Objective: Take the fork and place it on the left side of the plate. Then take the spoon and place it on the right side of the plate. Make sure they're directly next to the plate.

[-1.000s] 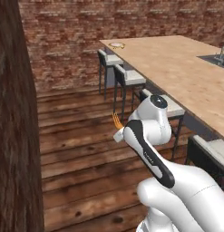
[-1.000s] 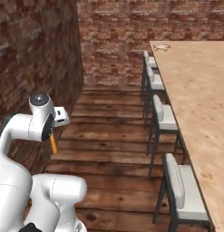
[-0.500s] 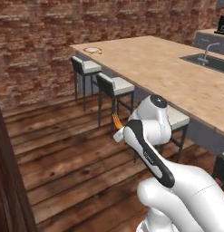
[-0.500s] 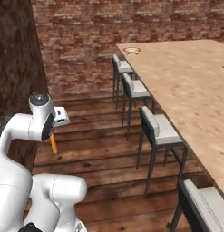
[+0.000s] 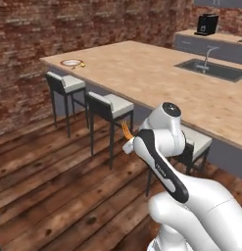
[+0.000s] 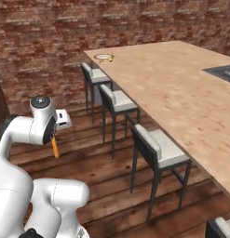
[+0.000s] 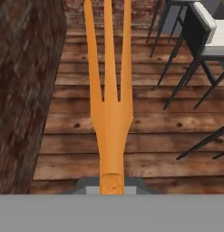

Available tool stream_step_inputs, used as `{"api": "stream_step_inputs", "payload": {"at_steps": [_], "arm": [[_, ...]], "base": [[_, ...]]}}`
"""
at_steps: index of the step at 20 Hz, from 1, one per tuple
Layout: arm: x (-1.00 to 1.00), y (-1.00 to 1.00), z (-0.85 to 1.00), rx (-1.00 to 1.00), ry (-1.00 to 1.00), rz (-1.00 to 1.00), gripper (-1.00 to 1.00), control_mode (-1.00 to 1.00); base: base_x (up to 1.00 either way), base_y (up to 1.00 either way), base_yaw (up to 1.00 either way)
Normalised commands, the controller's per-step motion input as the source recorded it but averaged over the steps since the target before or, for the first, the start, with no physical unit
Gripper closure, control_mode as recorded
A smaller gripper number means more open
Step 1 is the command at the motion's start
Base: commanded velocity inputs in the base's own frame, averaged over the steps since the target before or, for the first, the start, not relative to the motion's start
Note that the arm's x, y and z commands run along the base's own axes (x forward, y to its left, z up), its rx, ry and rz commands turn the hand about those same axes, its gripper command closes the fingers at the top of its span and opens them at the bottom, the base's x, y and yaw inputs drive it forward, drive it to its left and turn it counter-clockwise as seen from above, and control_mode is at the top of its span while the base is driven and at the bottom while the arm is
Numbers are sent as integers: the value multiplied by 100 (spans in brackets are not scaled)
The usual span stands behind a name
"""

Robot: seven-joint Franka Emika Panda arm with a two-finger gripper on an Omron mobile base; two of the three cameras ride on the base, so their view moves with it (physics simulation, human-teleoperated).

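My gripper (image 7: 112, 183) is shut on the orange-gold fork (image 7: 109, 104), which points away from the hand with its tines forward over the wooden floor. In the left base view the fork (image 5: 126, 130) sticks out beside the arm's wrist. In the right base view it hangs below the hand (image 6: 55, 148). The red-rimmed plate (image 5: 72, 62) lies at the far end of the long wooden counter, also seen as a small plate (image 6: 103, 57). A small gold shape right beside it is the spoon (image 5: 82, 64), too small for detail.
A long wooden counter (image 5: 157, 78) runs away from me, with a row of white-seated stools (image 5: 111, 105) along its near side. A sink (image 5: 210, 68) is set into the counter on the right. A brick wall (image 6: 51, 42) stands behind, and plank floor lies between me and the stools.
The whole picture has swung: the base has moved, and the counter, stools and sink now stand more in front. The fork stays in my shut gripper.
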Motion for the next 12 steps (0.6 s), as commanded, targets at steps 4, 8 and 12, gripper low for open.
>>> {"api": "stream_step_inputs", "payload": {"at_steps": [4, 8, 12], "arm": [[0, 0, 0, 0, 0, 0, 100, 100], [0, 0, 0, 0, 0, 0, 100, 100], [0, 0, 0, 0, 0, 0, 100, 100]], "base": [[100, 79, -40], [100, 80, -40], [99, 84, -38]]}}
